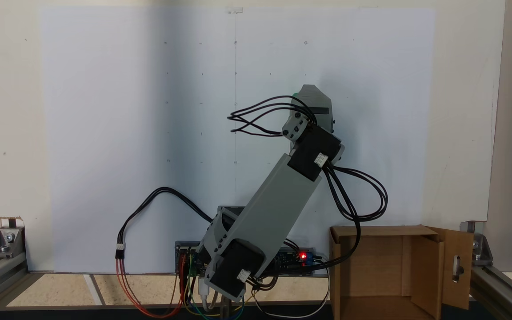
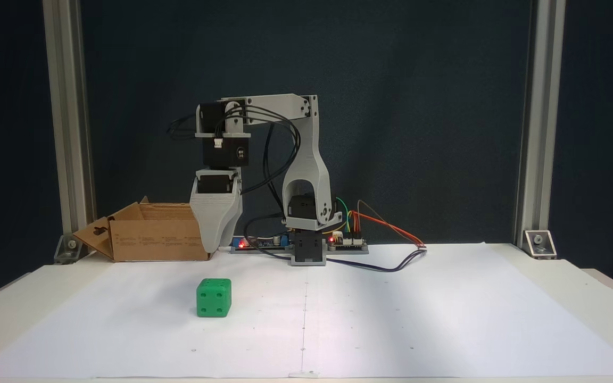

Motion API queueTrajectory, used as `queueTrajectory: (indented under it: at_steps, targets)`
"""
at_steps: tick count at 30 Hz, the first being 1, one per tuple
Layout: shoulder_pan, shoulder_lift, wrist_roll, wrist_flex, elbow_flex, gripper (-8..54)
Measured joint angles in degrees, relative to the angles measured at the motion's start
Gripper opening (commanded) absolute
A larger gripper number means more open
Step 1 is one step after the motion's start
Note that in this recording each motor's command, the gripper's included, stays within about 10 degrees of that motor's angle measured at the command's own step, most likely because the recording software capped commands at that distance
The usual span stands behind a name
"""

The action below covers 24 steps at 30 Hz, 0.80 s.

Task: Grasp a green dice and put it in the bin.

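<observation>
Under the arm in the top-down fixed view, the green dice is almost wholly hidden: only a faint green glint shows at the upper edge of the gripper (image 1: 311, 100), so its faces cannot be read there. From the front fixed view the green dice (image 2: 214, 298) sits in plain sight on the white paper (image 2: 391, 319) covering the desk (image 2: 578, 276), with a four-pip face toward the camera and its top face too foreshortened to count. The gripper (image 2: 212, 246) hangs point-down above and behind the dice, clear of it, its tip seen against the bin's front wall. Its fingers overlap one behind the other in both fixed views, so I cannot tell whether they are parted or pressed together; nothing is seen between them. The bin (image 2: 152, 239) stands at about ten o'clock from the dice in the front view, flaps spread, one with an oval slot. Seen from above, the bin (image 1: 371, 275) lies at the five o'clock corner, cut off by the bottom edge, its open inside visible. Black cables (image 1: 358, 195) loop across part of its rim.
</observation>
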Motion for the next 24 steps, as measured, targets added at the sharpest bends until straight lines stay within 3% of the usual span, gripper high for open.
queueTrajectory:
  at_steps: [24]
  targets:
    - [-0.79,-4.83,0.0,-6.24,2.29,43.3]
